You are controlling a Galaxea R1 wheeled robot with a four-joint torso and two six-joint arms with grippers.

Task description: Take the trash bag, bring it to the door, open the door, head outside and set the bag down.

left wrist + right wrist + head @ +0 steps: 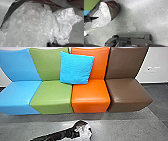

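I can't tell whether my left pincer [95, 18] is apart or clamped; the trash bag [113, 11] is right at its tip, the coloured seats [90, 98] farther out. Pickup seems under way, door and outdoor set-down left to do

Left arm [56, 134]: black, long, with small pale patches. Wide plate [137, 41]: dark grey, bears rounded corner fittings [148, 37].
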